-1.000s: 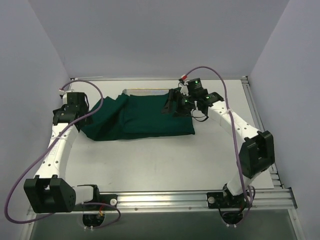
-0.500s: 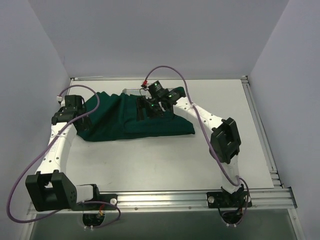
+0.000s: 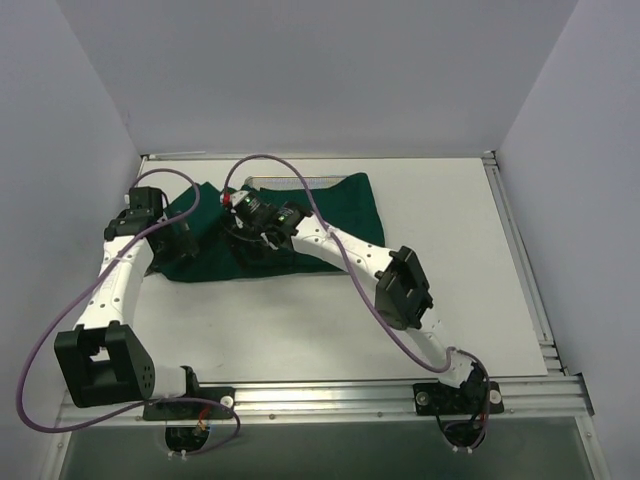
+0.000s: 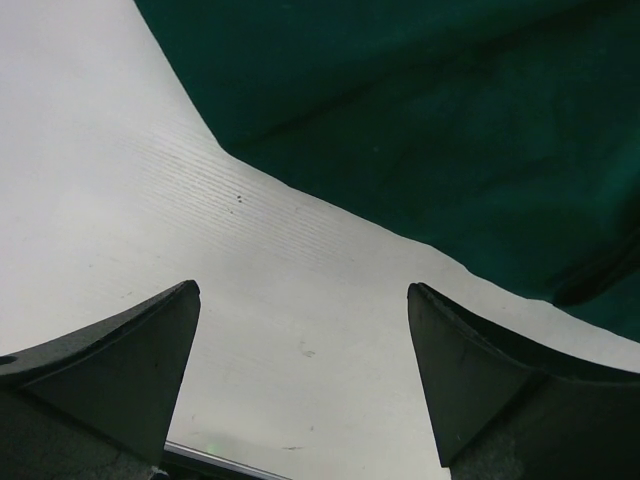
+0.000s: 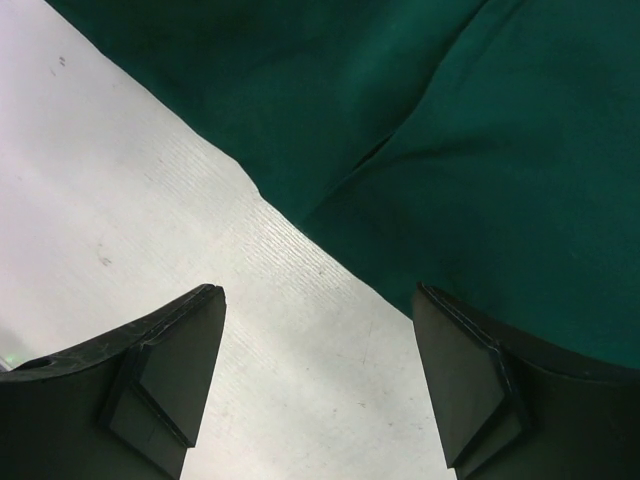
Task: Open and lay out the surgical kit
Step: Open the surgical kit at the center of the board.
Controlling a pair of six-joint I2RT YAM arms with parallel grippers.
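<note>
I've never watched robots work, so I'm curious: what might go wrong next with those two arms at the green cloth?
The left gripper and right gripper both crowd the left side of the green drape, so they might collide. Both are open and empty, and the drape lies folded; a pinch might catch several layers. Tugging could drag the silver tray edge peeking out at its far side.

The drape [image 3: 345, 195] is plain solid dark green, the table [image 3: 460, 250] is white with faint fine lines, left arm [image 3: 115, 290] and right arm [image 3: 335, 243] are white with black joints, cables [image 3: 265, 157] purple.
</note>
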